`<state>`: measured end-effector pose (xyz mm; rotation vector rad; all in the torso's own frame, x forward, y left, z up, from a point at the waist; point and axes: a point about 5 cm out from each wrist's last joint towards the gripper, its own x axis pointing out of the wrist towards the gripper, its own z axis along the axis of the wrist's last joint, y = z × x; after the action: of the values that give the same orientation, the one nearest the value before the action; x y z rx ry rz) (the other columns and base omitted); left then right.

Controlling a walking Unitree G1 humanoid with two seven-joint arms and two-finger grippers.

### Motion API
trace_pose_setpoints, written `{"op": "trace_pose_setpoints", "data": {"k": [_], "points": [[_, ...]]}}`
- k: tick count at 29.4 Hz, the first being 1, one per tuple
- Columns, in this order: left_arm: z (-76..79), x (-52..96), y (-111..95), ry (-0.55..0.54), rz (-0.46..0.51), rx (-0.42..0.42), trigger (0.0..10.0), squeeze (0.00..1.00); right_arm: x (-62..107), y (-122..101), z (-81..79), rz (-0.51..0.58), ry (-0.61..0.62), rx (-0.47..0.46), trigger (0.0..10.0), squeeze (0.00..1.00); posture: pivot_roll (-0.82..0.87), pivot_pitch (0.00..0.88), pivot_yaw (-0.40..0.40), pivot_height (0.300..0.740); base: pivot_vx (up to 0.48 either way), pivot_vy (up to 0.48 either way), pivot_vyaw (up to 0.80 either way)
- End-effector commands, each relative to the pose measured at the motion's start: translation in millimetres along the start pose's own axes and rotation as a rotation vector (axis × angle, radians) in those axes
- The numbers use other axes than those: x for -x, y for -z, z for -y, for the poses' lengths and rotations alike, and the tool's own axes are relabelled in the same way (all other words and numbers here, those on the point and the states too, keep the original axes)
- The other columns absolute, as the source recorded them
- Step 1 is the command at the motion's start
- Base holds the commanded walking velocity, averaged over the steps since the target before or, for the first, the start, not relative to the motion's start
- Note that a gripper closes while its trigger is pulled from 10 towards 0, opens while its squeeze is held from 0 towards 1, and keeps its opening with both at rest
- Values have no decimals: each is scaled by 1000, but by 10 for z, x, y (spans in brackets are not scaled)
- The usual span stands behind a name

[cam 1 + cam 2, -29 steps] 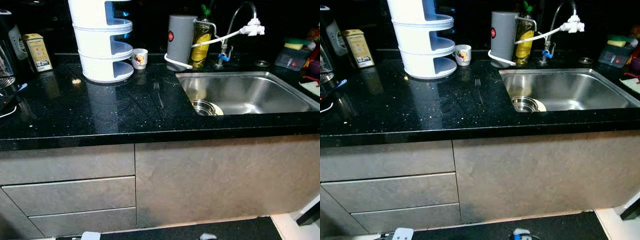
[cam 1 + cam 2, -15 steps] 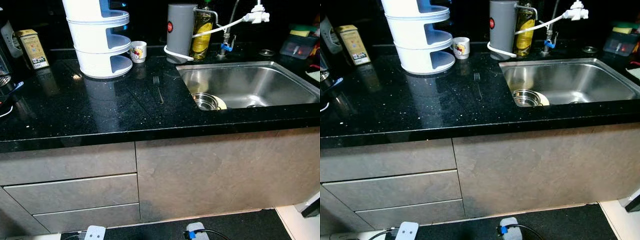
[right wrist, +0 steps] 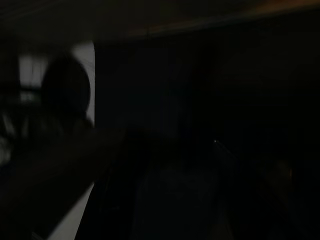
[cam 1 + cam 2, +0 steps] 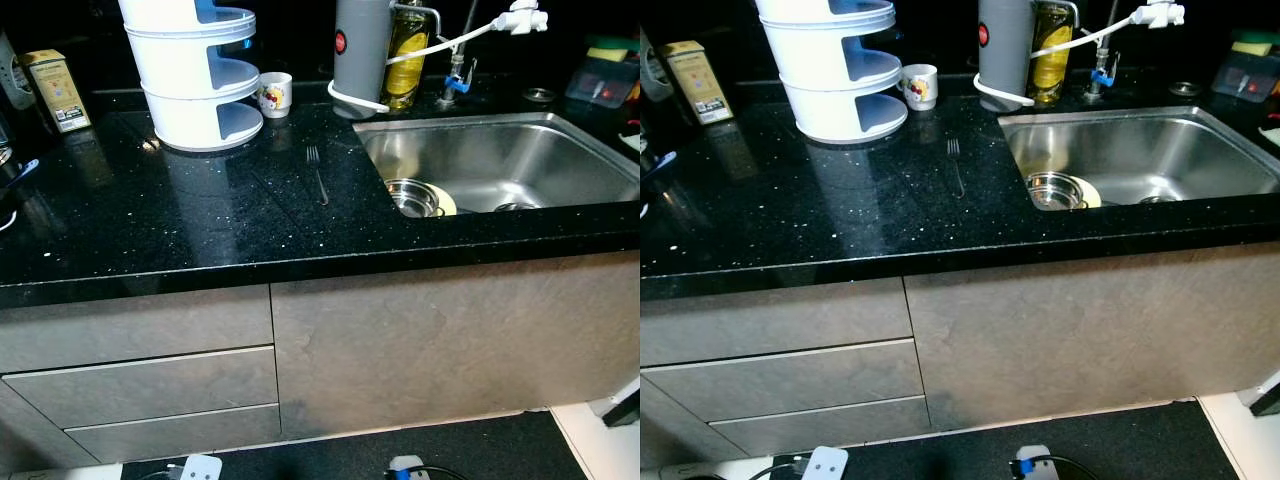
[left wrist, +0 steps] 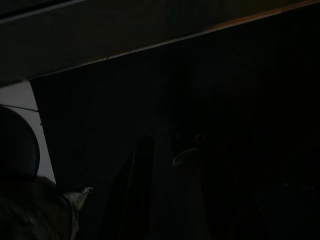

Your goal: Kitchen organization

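A black stone counter (image 4: 180,230) runs across the eye views. On it a steel fork (image 4: 317,172) lies just left of the steel sink (image 4: 520,160). Inside the sink a small steel bowl (image 4: 411,196) sits against a yellow plate (image 4: 446,204). A white mug (image 4: 273,94) with a picture stands at the back, beside a white tiered stand (image 4: 195,75). The left arm hangs almost still and the right arm is moving in the shade. The left gripper (image 5: 175,200) and the right gripper (image 3: 185,190) are dim shapes in very dark wrist views.
Behind the sink stand a grey canister (image 4: 360,55), a yellow oil bottle (image 4: 404,55) and a tap with a white head (image 4: 525,18). A tea box (image 4: 54,90) is far left. Below are grey drawers (image 4: 150,385) and a cabinet door (image 4: 440,340). Parts of my arms and their cables (image 4: 200,467) show above the floor.
The whole picture has shifted, so the camera has moved: the counter and sink now sit higher in view. Nothing on the counter has moved.
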<state>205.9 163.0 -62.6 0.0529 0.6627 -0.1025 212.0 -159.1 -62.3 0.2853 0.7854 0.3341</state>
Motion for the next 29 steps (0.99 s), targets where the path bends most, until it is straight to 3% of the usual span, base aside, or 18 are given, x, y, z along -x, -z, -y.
{"op": "trace_pose_setpoints", "data": {"k": [1, 2, 3, 5, 7, 12, 17, 21, 26, 29], "points": [[-85, 28, 90, -46, -45, 21, 10000, 0, 77, -125, 212, 93, 177, -4, 10000, 0, -31, 170, 14, 740, 0, 0, 0], [-100, 25, 90, -58, -51, 23, 10000, 0, 100, -160, 277, 109, 242, -15, 10000, 0, -31, 170, 14, 740, 0, 0, 0], [-111, 24, 77, -68, -42, 21, 10000, 0, 176, -232, 432, 122, 379, 60, 10000, 0, -37, 152, 24, 740, 0, 0, 0], [-124, 18, 44, -73, -21, 46, 10000, 0, 187, -269, 456, 143, 412, 58, 10000, 0, -49, 145, 32, 740, 0, 0, 0], [-143, 15, 33, -77, -18, 56, 10000, 0, 173, -269, 434, 152, 409, 39, 10000, 0, -54, 143, 36, 740, 0, 0, 0], [-144, 11, 37, -66, -30, 40, 10000, 0, 138, -183, 338, 135, 386, 102, 10000, 0, -40, 124, 57, 740, 0, 0, 0], [-231, 18, 15, -96, -15, 5, 10000, 0, 81, -75, 205, 89, 388, 239, 10000, 0, -70, 102, 75, 740, 0, 0, 0], [-239, 16, 22, -89, -27, 12, 10000, 0, 48, -98, 160, 76, 368, 304, 10000, 0, -78, 101, 43, 740, 0, 0, 0], [-75, 28, 103, -93, -43, 10, 10000, 0, 52, -179, 199, 36, 315, 441, 10000, 0, -51, 109, -63, 740, 0, 0, 0], [-62, 31, 115, -91, -47, 9, 10000, 0, 51, -182, 201, 31, 313, 445, 10000, 0, -49, 110, -68, 740, 0, 0, 0]]}}
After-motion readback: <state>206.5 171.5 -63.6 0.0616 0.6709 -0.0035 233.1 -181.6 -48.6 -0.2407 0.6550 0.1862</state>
